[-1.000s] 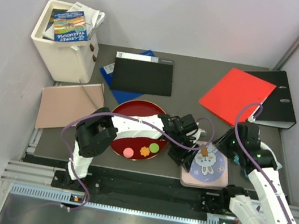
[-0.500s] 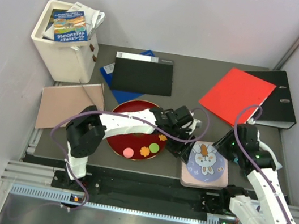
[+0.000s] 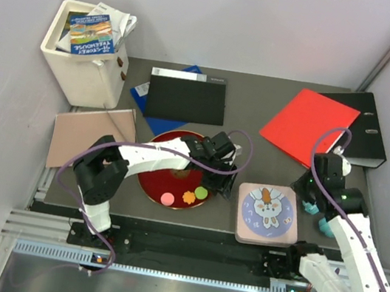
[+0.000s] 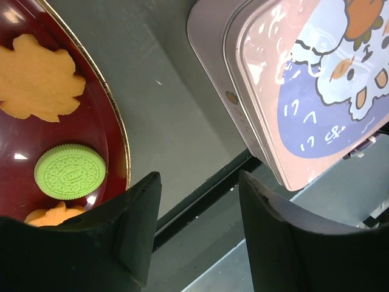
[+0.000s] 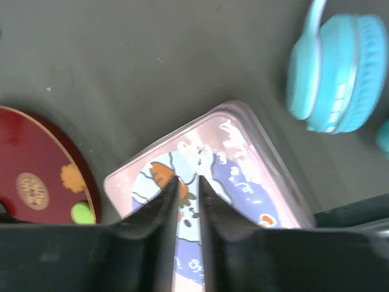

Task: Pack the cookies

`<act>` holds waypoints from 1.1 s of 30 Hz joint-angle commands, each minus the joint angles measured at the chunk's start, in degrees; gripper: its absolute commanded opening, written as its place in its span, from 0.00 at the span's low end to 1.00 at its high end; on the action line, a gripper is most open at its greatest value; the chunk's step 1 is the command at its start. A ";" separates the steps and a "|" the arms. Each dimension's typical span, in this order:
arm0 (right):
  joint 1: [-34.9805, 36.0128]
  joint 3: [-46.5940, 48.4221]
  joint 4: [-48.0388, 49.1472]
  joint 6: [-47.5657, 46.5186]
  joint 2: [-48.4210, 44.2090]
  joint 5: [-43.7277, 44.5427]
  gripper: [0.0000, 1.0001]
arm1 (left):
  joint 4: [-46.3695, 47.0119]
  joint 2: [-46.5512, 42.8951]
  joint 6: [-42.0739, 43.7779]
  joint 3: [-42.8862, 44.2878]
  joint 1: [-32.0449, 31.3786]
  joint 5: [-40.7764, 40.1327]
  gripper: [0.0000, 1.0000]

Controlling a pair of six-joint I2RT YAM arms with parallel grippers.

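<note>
Cookies lie on the red plate. None are in the pink box beside it, whose bunny lid sits closed on top. My left gripper hangs over the plate's right rim, jaws about half open with nothing between them. I judge that suits a reach for the green cookie or the orange leaf cookie just below. My right gripper hovers above the lid with its fingers drawn almost together around nothing, near the teal headphones. Since the lid blocks the way in, I reckon it must come off before any cookie goes inside, and my right side is placed for that.
</note>
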 commanded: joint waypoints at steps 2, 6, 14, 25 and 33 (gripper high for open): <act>-1.99 9.23 -7.68 -4.47 4.54 8.68 0.05 | 0.22 0.48 -0.39 1.69 -0.23 -2.90 0.57; -2.60 15.82 -12.52 -9.73 9.81 13.78 0.00 | -1.18 2.50 -0.57 3.79 -0.32 -5.54 0.53; -3.75 16.46 -15.25 -11.51 13.35 11.78 0.00 | 0.48 5.31 -0.66 3.19 -0.23 -3.96 0.49; -3.75 10.57 -12.79 -9.75 10.89 7.82 0.00 | 2.59 9.27 -0.65 5.56 -0.40 0.25 0.48; -3.75 9.34 -10.69 -9.92 9.84 6.41 0.00 | 14.26 7.96 -3.64 1.34 -0.32 10.09 0.47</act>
